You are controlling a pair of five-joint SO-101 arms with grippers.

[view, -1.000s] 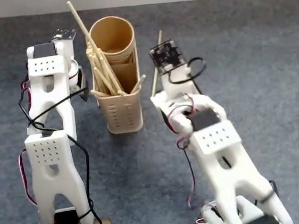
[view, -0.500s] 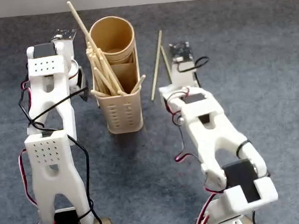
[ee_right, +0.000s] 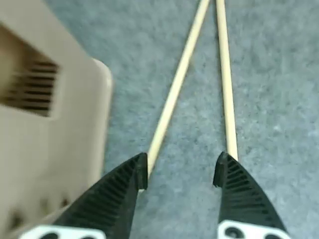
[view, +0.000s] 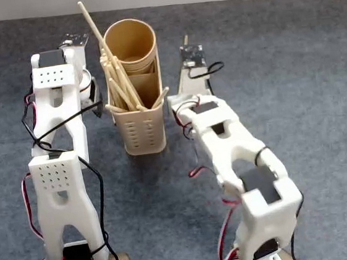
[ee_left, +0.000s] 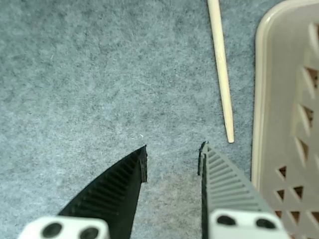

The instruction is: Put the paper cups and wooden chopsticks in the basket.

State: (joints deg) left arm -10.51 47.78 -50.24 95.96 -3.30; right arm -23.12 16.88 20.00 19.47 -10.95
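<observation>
Light is soft, even and overhead: in the high view the basket (view: 139, 130) throws just a small faint shadow on the grey carpet (view: 315, 59) at its near foot, and the white shells of the left arm (view: 57, 179) and right arm (view: 241, 154) are bright with no glare. The paper cup (view: 130, 41) darkens toward its bottom, still readable. In the wrist views the chopstick (ee_left: 221, 69) and the pair of chopsticks (ee_right: 225, 84) show barely a shadow edge, and the left gripper (ee_left: 173, 159) has one black and one grey finger, the right gripper (ee_right: 182, 169) matte black fingers (ee_left: 117, 191), ribs visible, no hotspots.
</observation>
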